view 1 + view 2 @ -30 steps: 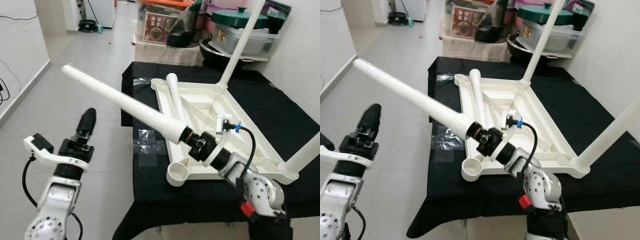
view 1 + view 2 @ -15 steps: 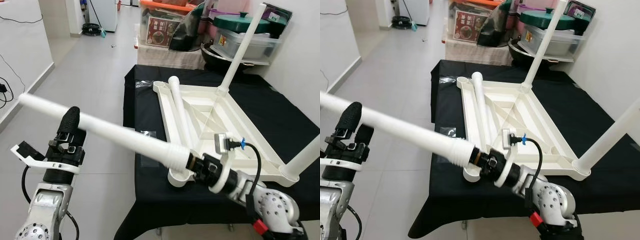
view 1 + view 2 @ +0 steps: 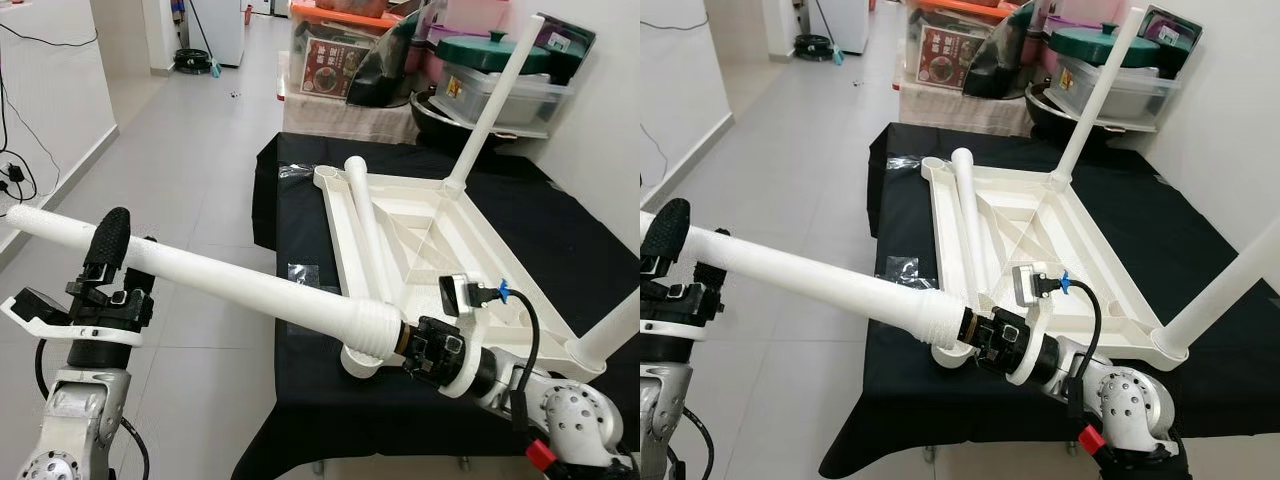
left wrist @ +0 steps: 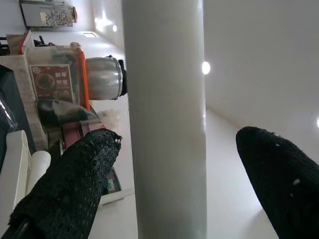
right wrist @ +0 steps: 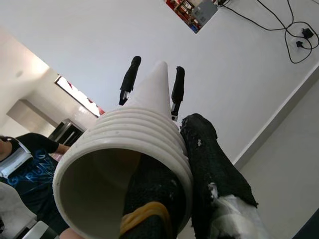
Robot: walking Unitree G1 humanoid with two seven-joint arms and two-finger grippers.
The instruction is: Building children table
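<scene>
At left, the left gripper (image 3: 112,262) holds its fingers apart around the far end of a long white table leg (image 3: 220,286), whose ribbed near end the right gripper (image 3: 408,345) grasps beside the upturned white tabletop (image 3: 420,225) on the black-covered table (image 3: 590,235).

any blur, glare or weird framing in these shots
Head views: sharp and evenly lit, with soft reflections on the grey tiled floor. Left wrist view: the long white plastic table leg sits close and soft, the left gripper's fingers are in silhouette, ceiling lights flare. Right wrist view: the leg's ribbed open end looms large beside the right gripper.
</scene>
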